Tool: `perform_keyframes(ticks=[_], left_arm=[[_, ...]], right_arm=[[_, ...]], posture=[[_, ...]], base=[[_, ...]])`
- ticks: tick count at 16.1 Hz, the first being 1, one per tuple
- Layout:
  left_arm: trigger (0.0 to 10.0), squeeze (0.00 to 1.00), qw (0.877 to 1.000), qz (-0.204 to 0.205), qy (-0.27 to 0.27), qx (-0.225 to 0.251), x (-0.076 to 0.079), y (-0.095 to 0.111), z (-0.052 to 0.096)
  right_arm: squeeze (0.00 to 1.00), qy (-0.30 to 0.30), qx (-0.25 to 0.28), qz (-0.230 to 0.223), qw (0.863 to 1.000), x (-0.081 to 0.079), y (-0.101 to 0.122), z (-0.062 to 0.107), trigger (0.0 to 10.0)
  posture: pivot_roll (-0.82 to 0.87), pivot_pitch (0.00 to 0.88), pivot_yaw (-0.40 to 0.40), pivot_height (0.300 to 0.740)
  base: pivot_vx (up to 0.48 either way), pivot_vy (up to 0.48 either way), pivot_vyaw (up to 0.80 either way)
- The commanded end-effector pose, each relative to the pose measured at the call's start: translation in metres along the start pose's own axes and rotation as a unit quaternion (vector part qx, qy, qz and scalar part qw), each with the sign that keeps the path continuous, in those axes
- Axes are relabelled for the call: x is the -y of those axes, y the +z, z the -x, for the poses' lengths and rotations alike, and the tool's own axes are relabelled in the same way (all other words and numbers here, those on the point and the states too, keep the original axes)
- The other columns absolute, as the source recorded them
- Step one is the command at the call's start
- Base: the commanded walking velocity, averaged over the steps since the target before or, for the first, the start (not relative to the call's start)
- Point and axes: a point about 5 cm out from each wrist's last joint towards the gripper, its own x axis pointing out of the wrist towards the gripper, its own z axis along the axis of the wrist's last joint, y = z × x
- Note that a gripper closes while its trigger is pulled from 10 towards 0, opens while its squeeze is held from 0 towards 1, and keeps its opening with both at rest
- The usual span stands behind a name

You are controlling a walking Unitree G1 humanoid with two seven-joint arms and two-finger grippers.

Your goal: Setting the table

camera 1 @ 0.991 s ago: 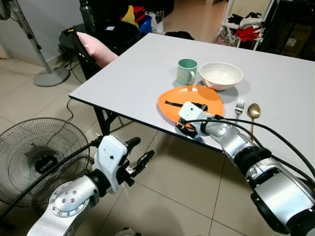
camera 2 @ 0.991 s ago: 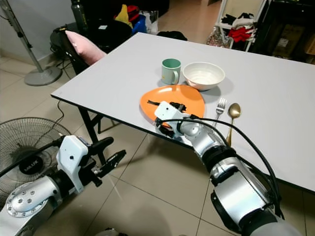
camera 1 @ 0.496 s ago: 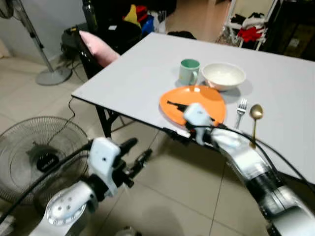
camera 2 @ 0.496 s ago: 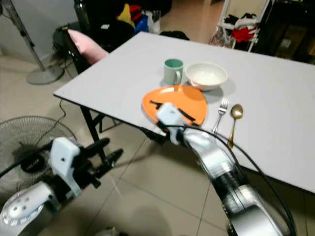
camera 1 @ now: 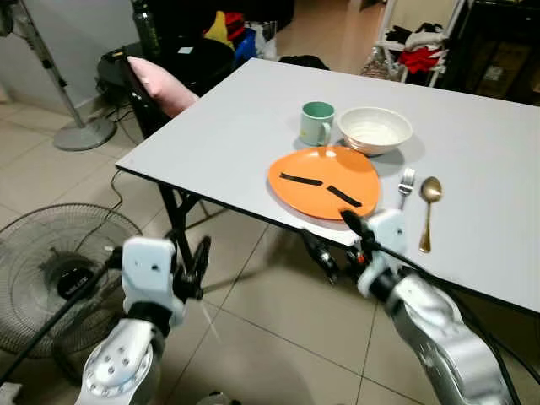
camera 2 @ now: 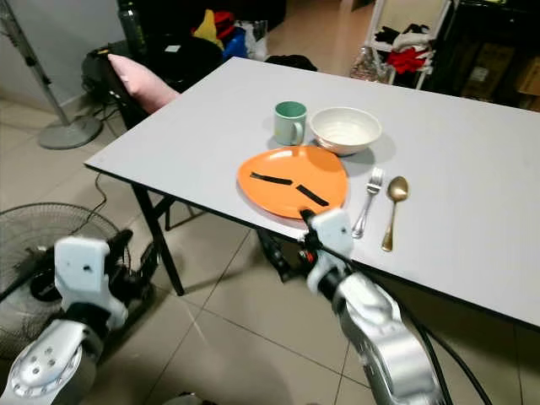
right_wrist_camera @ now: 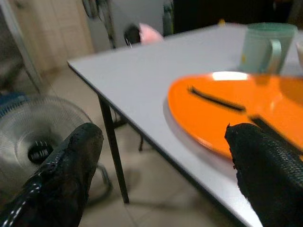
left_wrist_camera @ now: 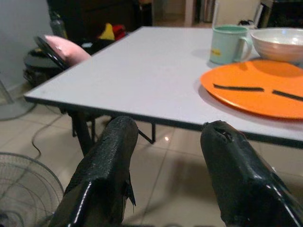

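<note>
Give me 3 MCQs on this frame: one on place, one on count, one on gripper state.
1. Where is the fork relative to the orange plate?
A. On the plate
B. Between the plate and the gold spoon
C. Behind the bowl

2. How many black strips lie on the plate?
A. One
B. Two
C. Four

3. What is the right gripper doing?
A. Open, holding nothing, off the table's near edge
B. Shut on the mug
C. Shut on the plate's rim

Answers:
1. B, the fork lies on the table just right of the plate, with the spoon on its far side.
2. B, two separate dark strips show on the orange surface.
3. A, the right wrist view shows both fingers spread wide with nothing between them, the plate ahead.
</note>
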Motion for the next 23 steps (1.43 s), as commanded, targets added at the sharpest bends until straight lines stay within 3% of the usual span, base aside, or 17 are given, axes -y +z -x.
perform_keyframes(ticks=[1, 4, 9, 19, 23], left_arm=[[10.0, 0.00, 1.000, -0.010, 0.008, 0.002, -0.002, 0.000, -0.003], [10.0, 0.00, 1.000, -0.026, 0.005, 0.001, -0.002, 0.001, -0.004], [10.0, 0.00, 1.000, -0.027, 0.005, -0.005, -0.002, 0.000, -0.002], [10.0, 0.00, 0.999, -0.035, -0.003, -0.007, -0.003, 0.000, -0.005], [10.0, 0.00, 0.999, -0.037, -0.005, -0.007, -0.003, 0.001, -0.006]], right_arm=[[0.00, -0.013, -0.005, -0.003, 1.000, 0.002, 0.004, 0.001, 10.0], [0.00, -0.028, -0.016, -0.007, 0.999, 0.007, 0.003, -0.004, 10.0], [0.00, -0.063, -0.036, 0.026, 0.997, 0.013, 0.001, -0.001, 10.0], [0.00, -0.083, -0.049, -0.046, 0.994, 0.014, -0.004, 0.005, 10.0], [0.00, -0.082, -0.049, -0.050, 0.994, 0.015, -0.002, 0.007, 10.0]], posture=[[-0.05, 0.000, 0.063, 0.740], [-0.05, 0.000, 0.063, 0.740], [-0.04, 0.000, 0.059, 0.740], [-0.05, 0.000, 0.069, 0.740], [-0.05, 0.000, 0.071, 0.740]], base=[[0.000, 0.000, 0.00], [0.000, 0.000, 0.00], [0.000, 0.000, 0.00], [-0.193, 0.000, 0.00], [-0.240, 0.000, 0.00]])
